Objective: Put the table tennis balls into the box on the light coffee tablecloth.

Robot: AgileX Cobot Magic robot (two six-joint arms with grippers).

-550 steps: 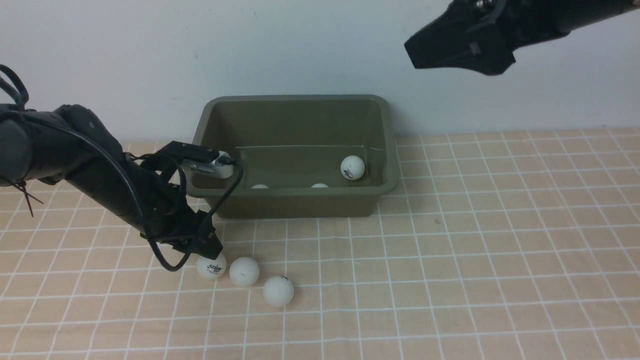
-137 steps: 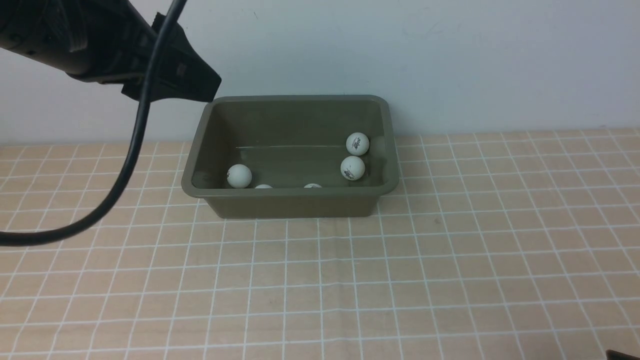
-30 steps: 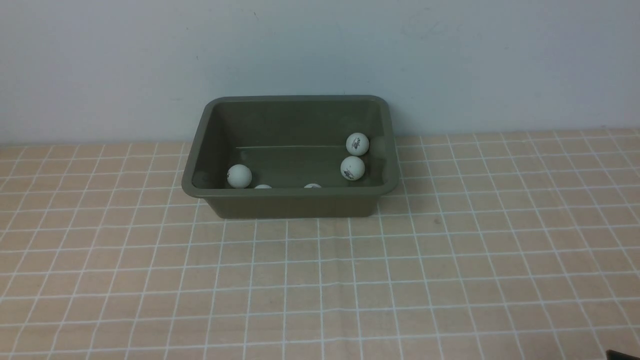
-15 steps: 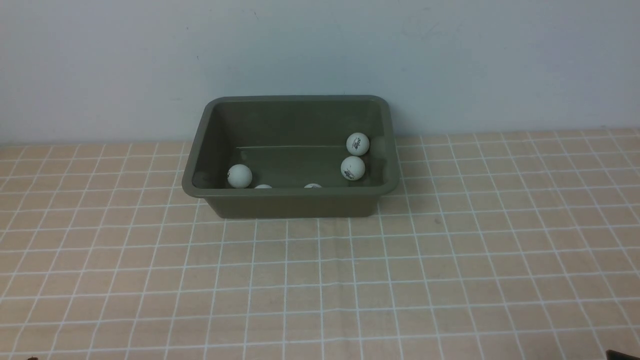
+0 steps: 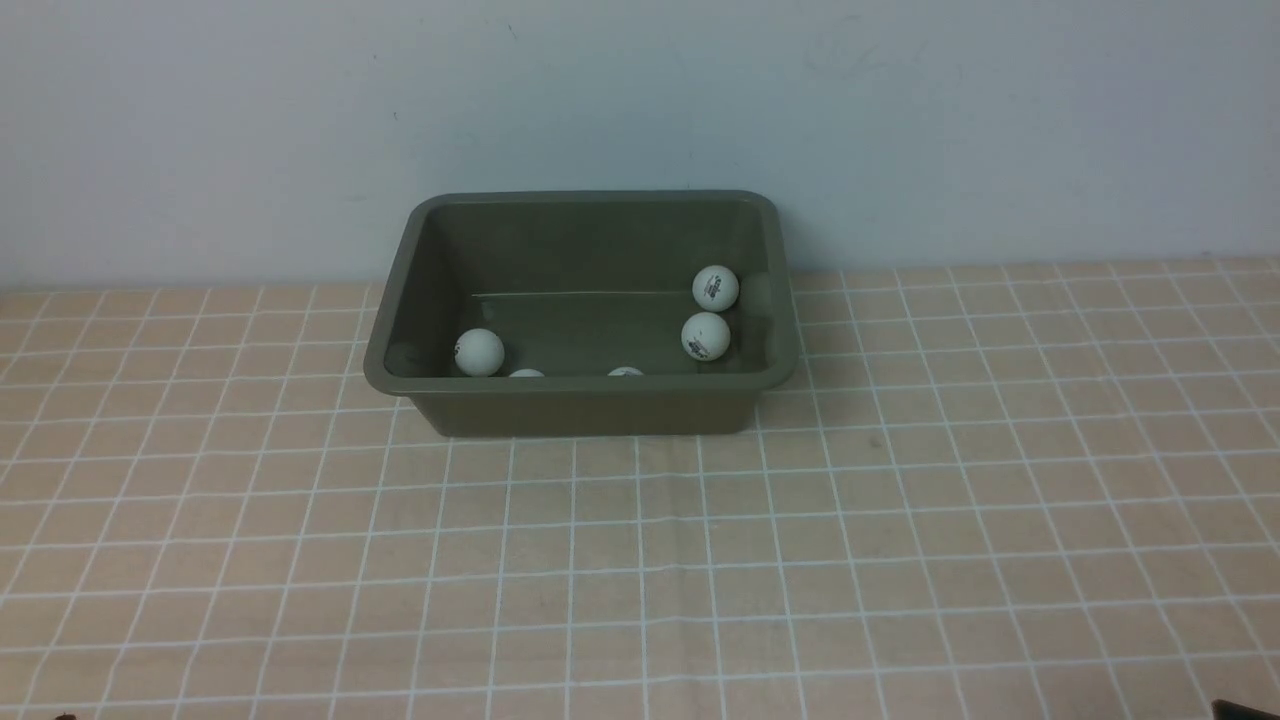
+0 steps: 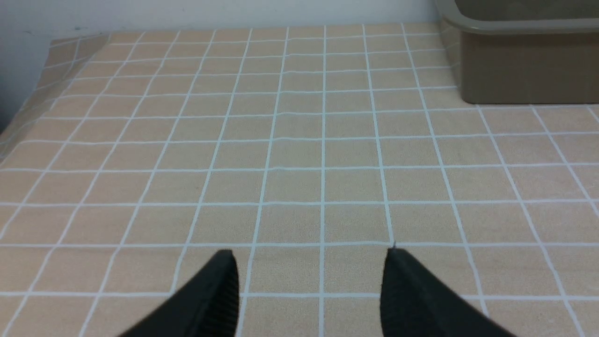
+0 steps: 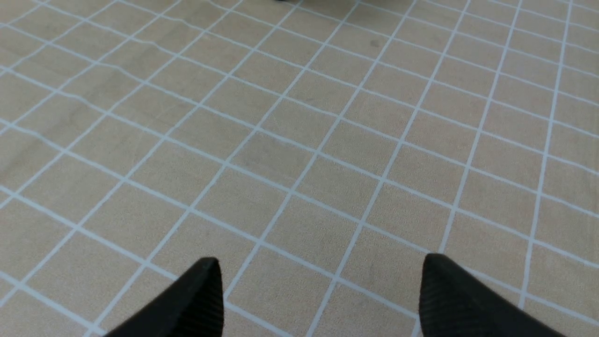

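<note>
Since no table tennis balls (image 5: 706, 335) remain on light coffee tablecloth (image 5: 640, 560), five visible inside box (image 5: 585, 405); sixth possibly hidden behind near wall. Left gripper (image 6: 309, 290) and right gripper (image 7: 318, 299): jaws apart, empty. Verify count, keep arms parked clear.

I see the box (image 5: 590, 400) on the tablecloth (image 5: 640, 560), toward the back against the wall (image 5: 640, 100). Inside it, two balls (image 5: 715, 288) lie right, one ball (image 5: 479, 352) left, two more (image 5: 625, 372) behind the near rim.
</note>
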